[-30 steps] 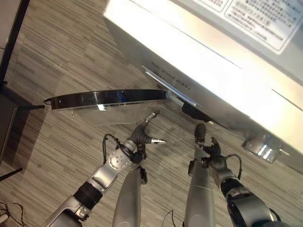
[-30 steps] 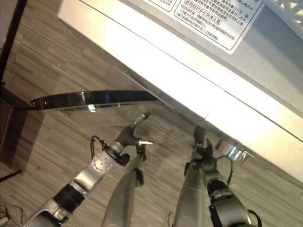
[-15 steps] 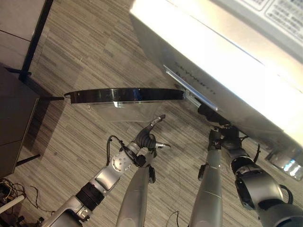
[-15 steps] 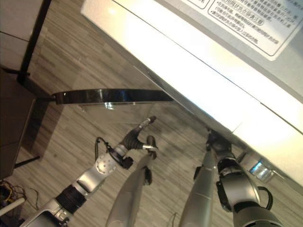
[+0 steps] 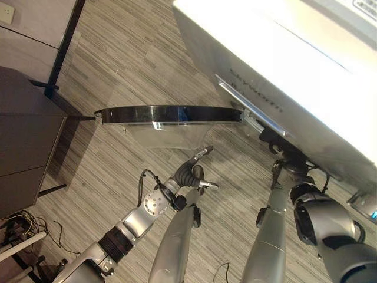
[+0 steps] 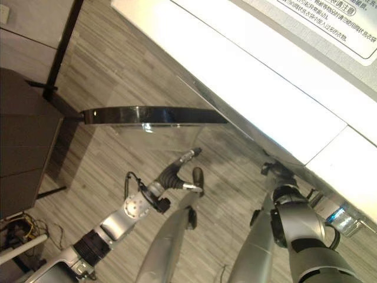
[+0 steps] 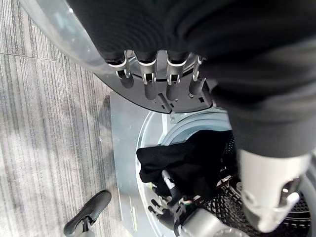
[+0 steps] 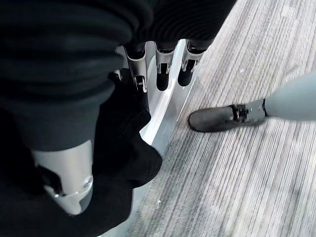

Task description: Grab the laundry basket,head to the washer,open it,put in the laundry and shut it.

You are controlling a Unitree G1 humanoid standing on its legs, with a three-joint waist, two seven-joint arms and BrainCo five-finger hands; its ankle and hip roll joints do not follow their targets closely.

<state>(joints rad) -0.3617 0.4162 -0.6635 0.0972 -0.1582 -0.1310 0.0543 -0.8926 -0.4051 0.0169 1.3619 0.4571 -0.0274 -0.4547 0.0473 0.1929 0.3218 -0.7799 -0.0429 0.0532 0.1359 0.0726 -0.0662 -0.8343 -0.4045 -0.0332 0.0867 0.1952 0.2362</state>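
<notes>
Black-rimmed and glassy, the washer door (image 5: 168,112) is standing wide open off the white washer (image 5: 283,53) in your left eye view. Your left hand (image 5: 194,175) is hovering just below the door, and your right hand (image 5: 287,164) is reaching in under the washer's front.

Looking along your left wrist, you are keeping the fingers (image 7: 148,74) straight and empty, pointing at the door. Past them the black garment (image 7: 190,158) is hanging half in the drum (image 7: 229,205), spilling over its mouth, with your right hand at it.

Looking along your right wrist, your fingers (image 8: 163,69) are lying fairly straight over the garment beside the opening's silver rim (image 8: 165,116), pressing more than gripping.

You are likely dealing with something soft, light and floppy: it should drape and snag on the rim, so bunch the hanging fold and push it deep.
</notes>
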